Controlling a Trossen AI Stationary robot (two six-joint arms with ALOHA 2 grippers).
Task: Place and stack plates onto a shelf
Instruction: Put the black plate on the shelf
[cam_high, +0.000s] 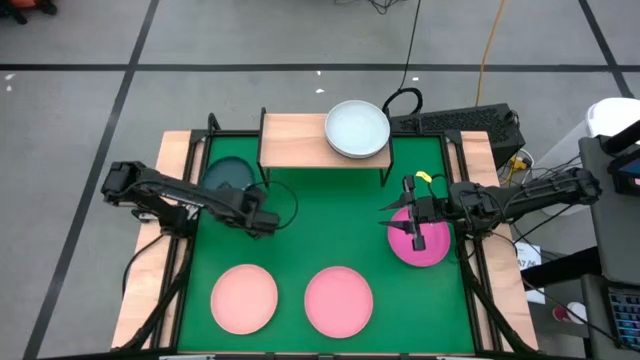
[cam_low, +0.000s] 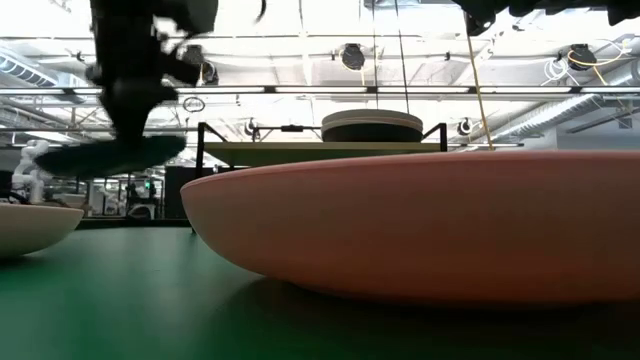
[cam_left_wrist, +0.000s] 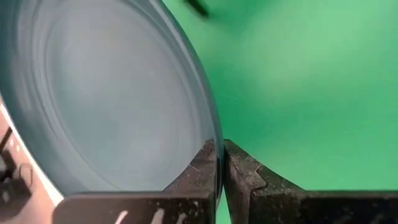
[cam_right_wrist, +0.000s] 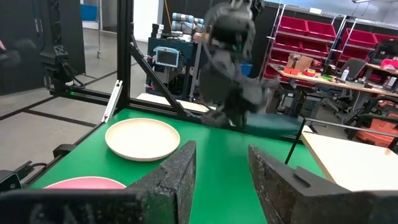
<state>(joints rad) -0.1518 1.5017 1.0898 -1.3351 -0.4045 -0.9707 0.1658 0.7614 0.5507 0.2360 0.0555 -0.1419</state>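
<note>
My left gripper is shut on a dark teal plate and holds it above the mat's far-left part, left of the shelf. The low view shows this plate off the table. The wooden shelf carries a stack of plates with a pale mint-white one on top. My right gripper is open and hovers over the left edge of the magenta plate, which lies flat on the mat. Two light pink plates rest flat near the mat's near edge. My left gripper pinches the teal plate's rim, on the side toward the table's middle. One finger is inside the rim and one outside. The fingers come from above, pointing down. The plate is lifted clear and roughly level, reaching out toward the far-left corner.
The green mat is bare in the middle, between the shelf and the pink plates. The shelf's left half holds nothing. A black frame post and cables stand along the table's edges. In the low view one pink plate fills the foreground.
</note>
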